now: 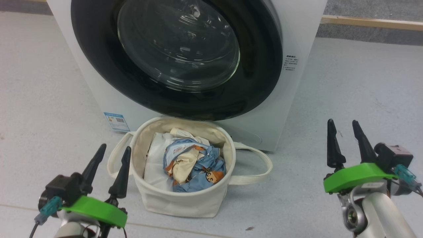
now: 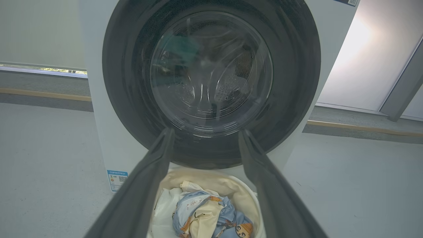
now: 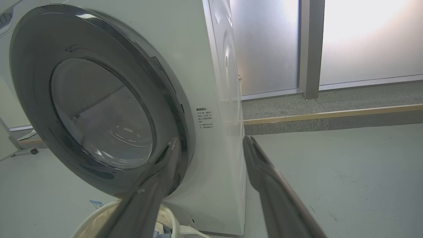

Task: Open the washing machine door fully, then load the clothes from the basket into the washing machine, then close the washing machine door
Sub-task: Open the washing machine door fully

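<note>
- One white front-loading washing machine [image 1: 297, 82]. One small blue label sticker [image 1: 115, 121] sits low on its front, on the left.
- One door [image 1: 261, 82]: large, round, wide glossy black rim, clear bulging glass bowl at centre. It lies flat against the machine front, closed. The perforated steel drum [image 2: 228, 92] shows through the glass in my left wrist view.
- One round cream canvas basket [image 1: 185, 201] with two long loop handles [image 1: 261, 165]. It stands on the grey floor [image 1: 363, 82] just in front of the machine, below the door, between my claws.
- Clothes [image 1: 198, 165] in the basket: crumpled light blue fabric with orange-brown bears, a cream piece tangled in. One plain white bundle [image 1: 153, 162] lies beside them.
- My left claw [image 1: 115, 147]: two dark fingers apart, holding nothing, just left of the basket.
- My right claw [image 1: 343, 121]: two fingers apart, empty, well right of the basket.
</note>
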You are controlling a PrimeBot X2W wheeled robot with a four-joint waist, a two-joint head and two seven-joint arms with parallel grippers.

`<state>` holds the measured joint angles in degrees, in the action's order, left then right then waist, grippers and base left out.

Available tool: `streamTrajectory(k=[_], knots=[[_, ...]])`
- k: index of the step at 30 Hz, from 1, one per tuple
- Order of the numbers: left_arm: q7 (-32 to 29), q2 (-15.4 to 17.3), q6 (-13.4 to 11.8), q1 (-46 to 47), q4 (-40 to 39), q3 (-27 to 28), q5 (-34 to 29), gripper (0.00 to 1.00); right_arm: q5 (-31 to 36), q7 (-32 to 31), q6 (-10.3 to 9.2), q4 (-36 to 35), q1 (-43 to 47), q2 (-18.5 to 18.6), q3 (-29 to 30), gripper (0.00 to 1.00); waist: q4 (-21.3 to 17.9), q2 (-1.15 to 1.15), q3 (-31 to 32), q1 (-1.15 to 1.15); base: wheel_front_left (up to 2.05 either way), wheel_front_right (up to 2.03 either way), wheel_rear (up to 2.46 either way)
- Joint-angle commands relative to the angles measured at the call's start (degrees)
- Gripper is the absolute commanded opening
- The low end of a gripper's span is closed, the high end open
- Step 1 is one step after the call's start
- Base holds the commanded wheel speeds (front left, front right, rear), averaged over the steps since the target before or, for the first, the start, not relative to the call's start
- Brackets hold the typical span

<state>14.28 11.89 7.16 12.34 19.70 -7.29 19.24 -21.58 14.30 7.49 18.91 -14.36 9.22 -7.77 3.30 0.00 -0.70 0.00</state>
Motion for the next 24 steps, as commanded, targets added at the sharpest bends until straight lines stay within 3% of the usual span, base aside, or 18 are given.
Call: streamTrajectory(k=[1, 10, 24], knots=[[0.7, 0.9, 0.3, 2.0, -2.3, 2.7, -0.6, 1.0, 0.8, 0.7, 0.0, -1.5, -2.4, -0.4, -0.2, 1.0, 0.0, 0.0, -0.3, 0.0, 0.0, 0.0, 0.0], [0.7, -0.7, 0.3, 2.6, -4.9, 5.8, -0.2, 1.0, 1.4, 0.7, 0.0, 0.1, -3.3, -1.0, 1.1, 1.0, 0.3, 0.0, -2.1, 0.0, 0.0, 0.0, 0.0], [0.7, -4.3, 0.1, 5.0, -6.6, 12.4, -6.9, 1.0, -0.8, 0.7, 0.0, -0.8, -7.8, -0.9, 3.5, 1.0, 2.2, 0.0, -9.4, 0.0, 0.0, 0.0, 0.0]])
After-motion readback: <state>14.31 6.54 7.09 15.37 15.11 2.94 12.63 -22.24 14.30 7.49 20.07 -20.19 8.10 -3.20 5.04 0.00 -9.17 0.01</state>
